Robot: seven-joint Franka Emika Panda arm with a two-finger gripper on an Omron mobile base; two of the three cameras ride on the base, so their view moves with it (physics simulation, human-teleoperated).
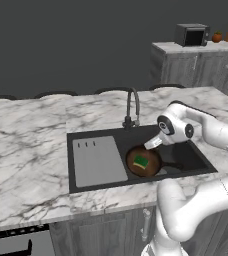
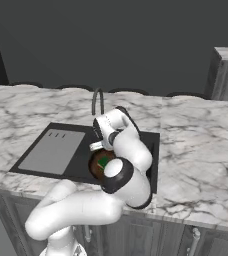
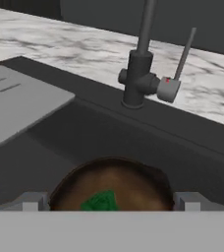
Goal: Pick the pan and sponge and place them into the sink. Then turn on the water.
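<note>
Two small grey finger tips [image 3: 34,201] stand at the bottom of the hand view, spread wide with nothing between them, so the gripper [image 3: 111,203] is fully open and holds nothing. Between and just beyond the tips lies the pan [image 3: 128,184], its brown inside facing up, with the green top of the sponge [image 3: 100,201] resting in it.

From the left base view the gripper [image 1: 153,142] hangs above the far right edge of the pan [image 1: 143,161], close over it; whether it touches the rim cannot be told. The sponge [image 1: 141,162] sits near the middle of the pan, and a dark handle runs from the pan toward the right. The pan rests on the floor of the basin in the sink [image 1: 86,137], to the right of the grey ribbed drainboard [image 1: 98,161].

In the right base view the arm covers much of the basin; the pan [image 2: 96,167] and a corner of the sponge [image 2: 103,162] show beside the white elbow.

Behind the basin stands the dark gooseneck faucet [image 1: 132,107], with a grey lever [image 3: 175,74] angled up to its right in the hand view. No stream falls from the spout. Marble counter [image 1: 26,140] surrounds the sink. Well beyond, on a separate cabinet, sits a microwave [image 1: 191,35].
</note>
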